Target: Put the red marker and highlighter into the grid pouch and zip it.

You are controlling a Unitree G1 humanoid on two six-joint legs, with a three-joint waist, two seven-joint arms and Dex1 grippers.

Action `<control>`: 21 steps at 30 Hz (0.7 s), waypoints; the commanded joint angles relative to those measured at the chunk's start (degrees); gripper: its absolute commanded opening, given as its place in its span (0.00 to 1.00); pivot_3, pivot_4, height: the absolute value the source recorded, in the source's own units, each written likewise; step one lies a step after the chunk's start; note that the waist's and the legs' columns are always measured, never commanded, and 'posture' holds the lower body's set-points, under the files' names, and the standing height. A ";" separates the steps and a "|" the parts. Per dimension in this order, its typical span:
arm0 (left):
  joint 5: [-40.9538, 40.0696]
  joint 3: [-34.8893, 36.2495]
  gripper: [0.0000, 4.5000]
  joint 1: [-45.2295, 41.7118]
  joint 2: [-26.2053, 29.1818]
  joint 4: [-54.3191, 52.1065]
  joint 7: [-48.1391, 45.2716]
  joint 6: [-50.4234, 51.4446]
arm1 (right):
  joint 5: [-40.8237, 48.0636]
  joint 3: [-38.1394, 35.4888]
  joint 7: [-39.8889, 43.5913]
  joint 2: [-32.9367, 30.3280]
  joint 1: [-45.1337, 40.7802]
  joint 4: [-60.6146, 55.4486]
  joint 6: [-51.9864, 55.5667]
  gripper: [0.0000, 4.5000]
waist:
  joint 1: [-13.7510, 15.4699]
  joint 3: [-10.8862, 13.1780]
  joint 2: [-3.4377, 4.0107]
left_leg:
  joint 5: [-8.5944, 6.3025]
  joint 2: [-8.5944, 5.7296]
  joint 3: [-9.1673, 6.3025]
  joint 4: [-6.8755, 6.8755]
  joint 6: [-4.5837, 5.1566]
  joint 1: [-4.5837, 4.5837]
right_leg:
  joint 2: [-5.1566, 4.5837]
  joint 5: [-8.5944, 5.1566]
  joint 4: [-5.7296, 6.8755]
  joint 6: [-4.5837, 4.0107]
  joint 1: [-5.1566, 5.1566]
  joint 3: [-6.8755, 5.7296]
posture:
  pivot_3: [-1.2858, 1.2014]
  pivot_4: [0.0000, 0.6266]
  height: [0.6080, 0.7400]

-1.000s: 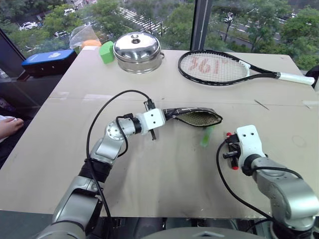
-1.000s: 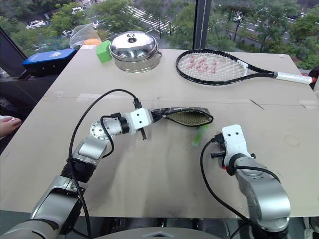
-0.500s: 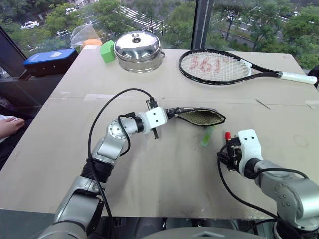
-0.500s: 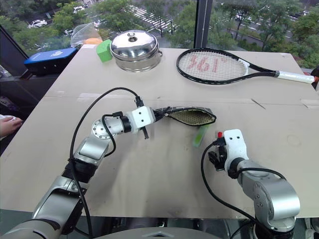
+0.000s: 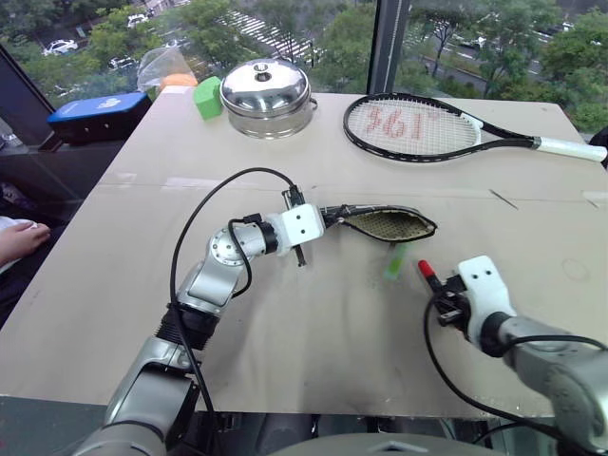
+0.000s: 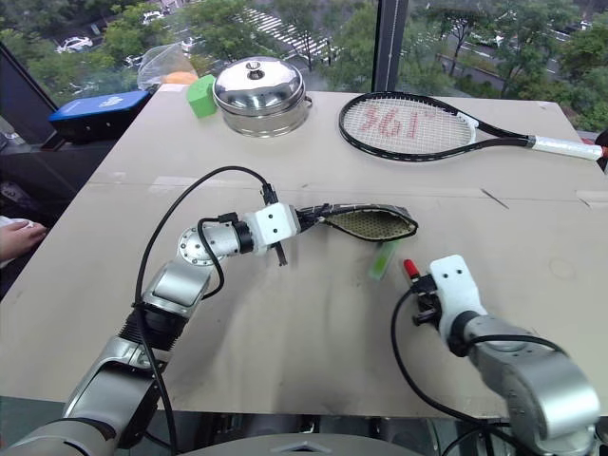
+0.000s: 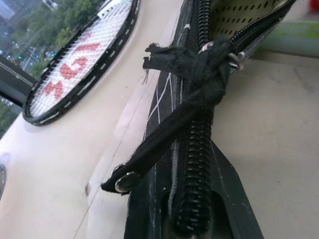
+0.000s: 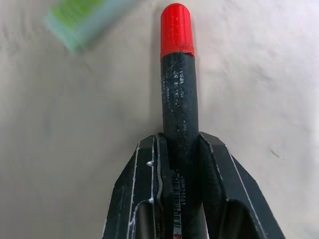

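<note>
While the left pincer (image 5: 323, 215) clamped the grid pouch (image 5: 385, 224) open above the desk (image 5: 313, 313), the right pincer (image 8: 180, 149) gripped the red marker (image 8: 178, 94), cap toward it, presumably for insertion.

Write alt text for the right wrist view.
The right pincer is closed on a slim black marker with a red cap, pointing away over a beige tabletop. A stubby light green highlighter lies beyond.

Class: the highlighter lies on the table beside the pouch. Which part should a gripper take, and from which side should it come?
Take the highlighter across the middle of its barrel, coming from above. It lies flat and free on the table, its far end near the open pouch, so probably only its long sides give the fingers room.
</note>
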 commanded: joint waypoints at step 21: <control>3.54 -3.33 0.00 0.21 -2.37 -5.72 1.86 -2.71 | -4.57 50.49 12.63 -25.44 -54.59 22.74 -17.16 0.28 | -0.53 0.21 0.16 | 0.00 0.02 0.04 -0.02 0.01 -0.01 | -0.07 -0.12 -0.02 -0.24 -0.11 -0.02 | 0.52 0.24 1.00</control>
